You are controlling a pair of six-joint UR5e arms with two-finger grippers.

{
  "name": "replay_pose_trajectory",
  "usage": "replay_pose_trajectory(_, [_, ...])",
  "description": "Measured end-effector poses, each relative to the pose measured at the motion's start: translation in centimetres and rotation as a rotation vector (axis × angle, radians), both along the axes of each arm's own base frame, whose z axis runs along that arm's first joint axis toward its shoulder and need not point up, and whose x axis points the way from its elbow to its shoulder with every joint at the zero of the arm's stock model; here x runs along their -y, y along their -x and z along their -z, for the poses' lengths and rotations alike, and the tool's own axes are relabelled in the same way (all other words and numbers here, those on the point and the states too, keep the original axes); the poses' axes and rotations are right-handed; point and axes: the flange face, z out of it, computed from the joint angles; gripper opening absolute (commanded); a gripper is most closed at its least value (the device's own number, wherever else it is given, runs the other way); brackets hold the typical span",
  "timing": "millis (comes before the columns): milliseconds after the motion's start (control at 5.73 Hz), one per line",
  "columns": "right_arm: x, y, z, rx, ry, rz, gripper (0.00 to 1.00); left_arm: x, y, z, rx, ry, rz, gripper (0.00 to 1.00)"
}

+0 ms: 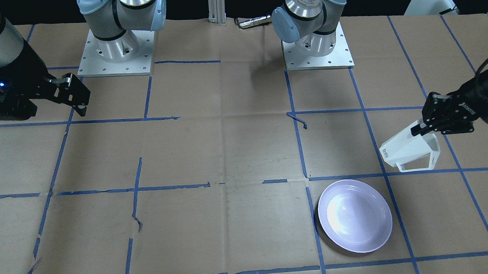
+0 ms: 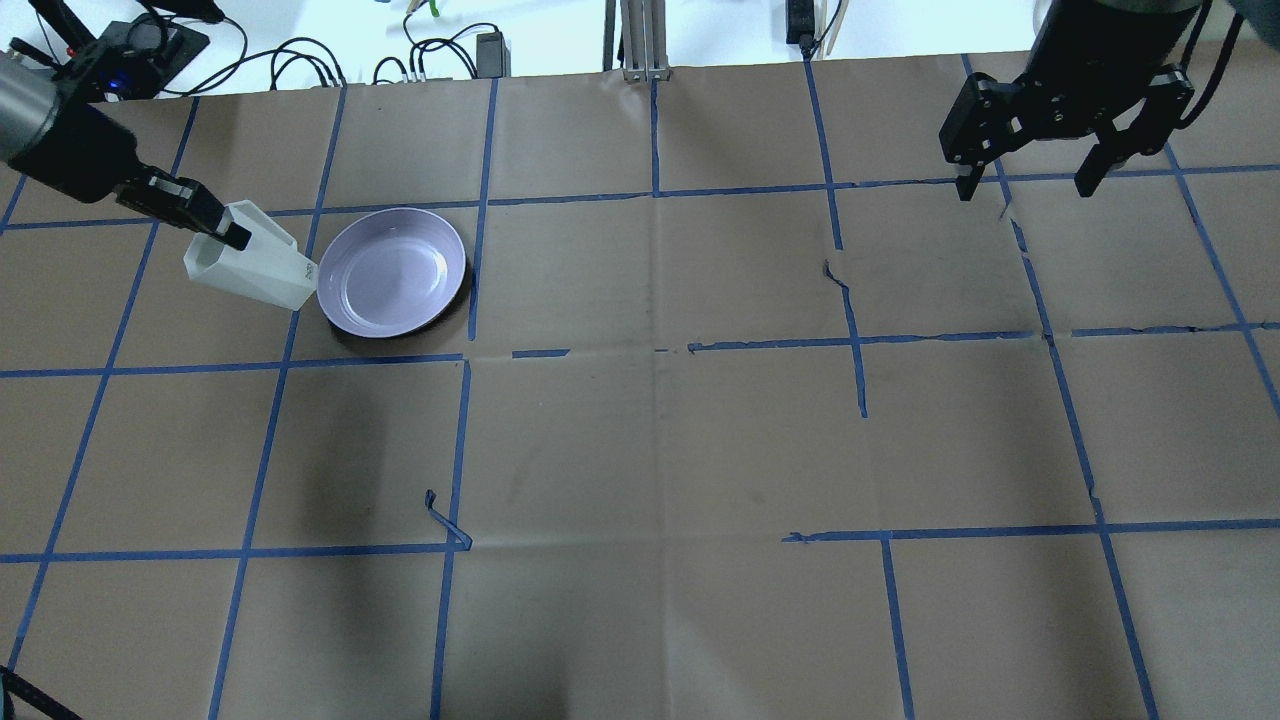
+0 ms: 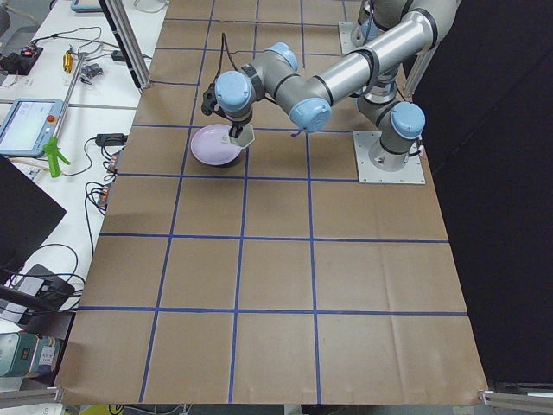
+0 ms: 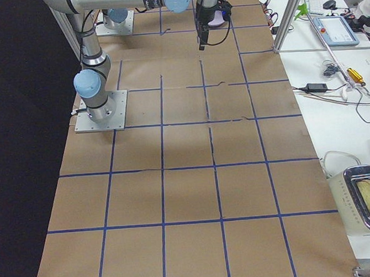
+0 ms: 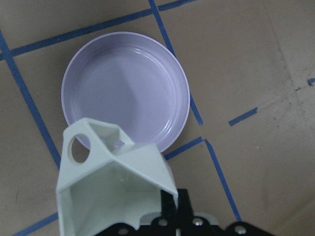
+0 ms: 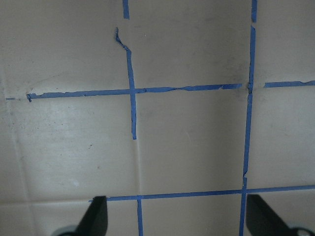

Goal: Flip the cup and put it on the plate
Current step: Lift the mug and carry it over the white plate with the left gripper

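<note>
The white faceted cup [image 1: 410, 152] is held tilted on its side, its narrow base with the grey logo pointing at the plate. It also shows in the overhead view [image 2: 255, 262] and the left wrist view [image 5: 113, 191]. My left gripper [image 1: 419, 128] [image 2: 225, 232] is shut on the cup's rim wall. The pale lavender plate [image 1: 354, 215] [image 2: 392, 272] [image 5: 125, 91] lies flat on the table, just beside the cup's base. My right gripper [image 2: 1023, 188] [image 1: 76, 94] [image 6: 177, 219] is open and empty, far away on the other side of the table.
The table [image 2: 650, 450] is covered in brown paper with a blue tape grid. The two arm bases [image 1: 115, 47] [image 1: 316, 43] stand on the robot's side. An aluminium post [image 2: 640, 40] and cables [image 2: 400, 60] are at the far edge.
</note>
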Motion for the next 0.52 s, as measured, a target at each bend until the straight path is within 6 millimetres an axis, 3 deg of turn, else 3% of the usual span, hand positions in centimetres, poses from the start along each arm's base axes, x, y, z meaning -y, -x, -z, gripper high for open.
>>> replay_pose_trajectory(175, [0.0,0.0,0.0,0.000,0.000,0.000,1.00,2.1,4.0,1.9,0.092,0.013,0.020,0.00])
replay_pose_trajectory(524, [0.0,0.0,0.0,0.000,0.000,0.000,1.00,4.4,9.6,5.8,0.221,0.025,0.091,0.00])
